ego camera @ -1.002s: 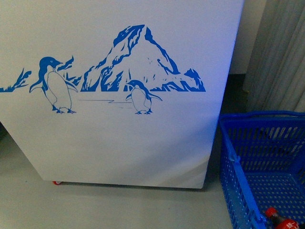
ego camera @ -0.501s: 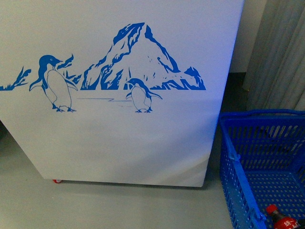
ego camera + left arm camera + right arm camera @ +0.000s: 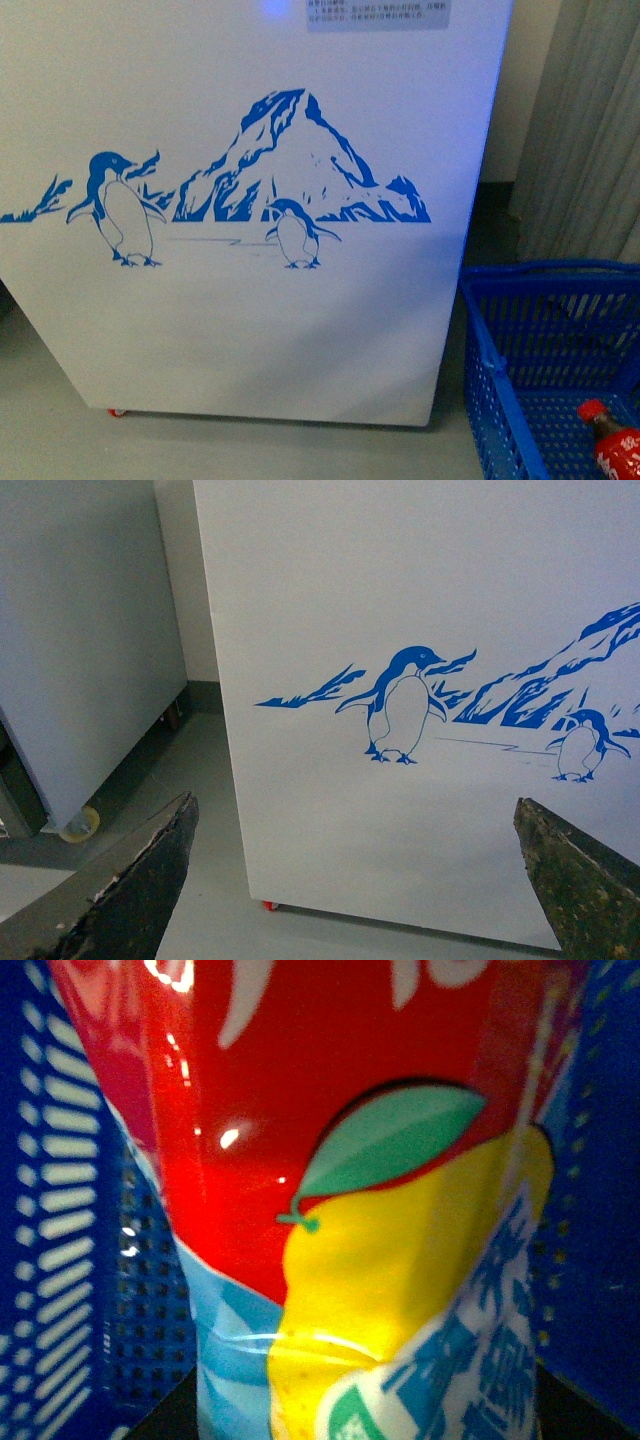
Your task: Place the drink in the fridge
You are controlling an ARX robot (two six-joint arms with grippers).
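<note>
Left hand (image 3: 355,880) spread wide, empty; right hand (image 3: 365,1425) at the drink (image 3: 350,1210), grip not determinable.
Only dark edges of the right hand flanked the label (image 3: 300,1080) filling its wrist view; clamped or loose could not be told. Drink lay tilted in the blue basket (image 3: 550,272) on the floor (image 3: 60,440), just right of the fridge (image 3: 250,320). Advised: grip squarely on the label band, lift clear of the basket rim, then raise toward the unseen fridge top.
</note>
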